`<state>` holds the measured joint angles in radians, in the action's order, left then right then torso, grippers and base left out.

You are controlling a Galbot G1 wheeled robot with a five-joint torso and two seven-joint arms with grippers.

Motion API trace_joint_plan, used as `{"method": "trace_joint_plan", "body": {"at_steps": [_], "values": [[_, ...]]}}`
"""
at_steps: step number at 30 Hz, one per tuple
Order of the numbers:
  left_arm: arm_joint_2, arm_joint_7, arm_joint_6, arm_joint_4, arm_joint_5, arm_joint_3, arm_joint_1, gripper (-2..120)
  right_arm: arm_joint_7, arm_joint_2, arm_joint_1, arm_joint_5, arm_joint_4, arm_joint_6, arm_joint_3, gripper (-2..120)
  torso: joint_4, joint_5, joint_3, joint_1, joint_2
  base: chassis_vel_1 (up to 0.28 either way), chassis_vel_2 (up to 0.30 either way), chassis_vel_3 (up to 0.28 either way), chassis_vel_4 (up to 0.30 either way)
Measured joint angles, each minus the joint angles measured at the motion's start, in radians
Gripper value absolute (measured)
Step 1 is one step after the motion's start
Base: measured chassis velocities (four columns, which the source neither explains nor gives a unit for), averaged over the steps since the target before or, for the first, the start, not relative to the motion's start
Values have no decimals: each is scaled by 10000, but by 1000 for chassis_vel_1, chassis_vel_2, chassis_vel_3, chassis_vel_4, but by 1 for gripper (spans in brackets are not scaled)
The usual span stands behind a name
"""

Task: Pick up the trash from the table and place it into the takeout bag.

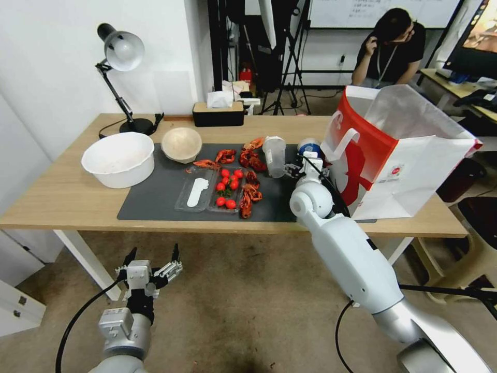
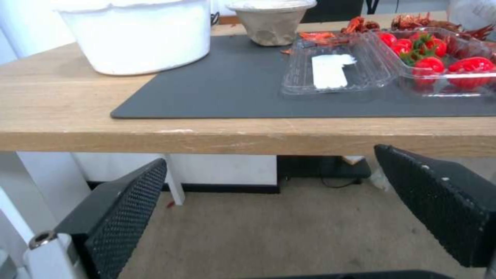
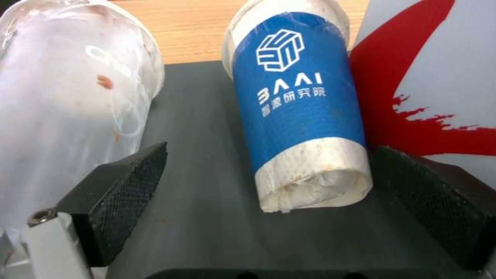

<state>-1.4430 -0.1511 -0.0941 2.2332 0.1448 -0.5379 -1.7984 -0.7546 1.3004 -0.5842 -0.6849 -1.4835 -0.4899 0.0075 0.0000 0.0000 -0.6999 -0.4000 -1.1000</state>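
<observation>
On the dark mat (image 1: pixel 155 199) of the table (image 1: pixel 62 199) a blue cup (image 1: pixel 309 146) lies on its side by the red-and-white takeout bag (image 1: pixel 398 155), with a clear lidded cup (image 1: pixel 274 155) to its left. My right gripper (image 1: pixel 300 165) is open around the blue cup (image 3: pixel 300 116). That cup lies closer to one finger (image 3: pixel 439 201) than the other (image 3: pixel 124 193), with the clear cup (image 3: pixel 67 108) just outside. A small beige bowl (image 1: pixel 181 144) rests at the mat's far left. My left gripper (image 1: pixel 150 264) hangs open below the table's front edge (image 2: pixel 248 135).
A big white bowl (image 1: pixel 119 158) stands left of the mat. Red crayfish shells (image 1: pixel 251 160) and an open clear tray of tomatoes (image 1: pixel 212 194) lie mid-mat. A desk lamp (image 1: pixel 121 52) and a tissue box (image 1: pixel 218 111) line the far edge.
</observation>
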Motion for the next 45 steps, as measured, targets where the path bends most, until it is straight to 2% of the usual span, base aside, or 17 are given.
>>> {"method": "trace_joint_plan", "body": {"at_steps": [35, 45], "values": [[-24, 6, 62, 14, -38, 35, -57, 100, 134, -26, 177, -81, 467, -1, 35, 100, 0, 0, -1, 0, 1, 0, 0, 0, 0], [-19, 15, 78, 2, -43, 49, -42, 100, 416, 116, 529, -81, 1139, 71, 40, 100, 0, -1, -1, 0, 1, 0, 0, 0, 0]]}}
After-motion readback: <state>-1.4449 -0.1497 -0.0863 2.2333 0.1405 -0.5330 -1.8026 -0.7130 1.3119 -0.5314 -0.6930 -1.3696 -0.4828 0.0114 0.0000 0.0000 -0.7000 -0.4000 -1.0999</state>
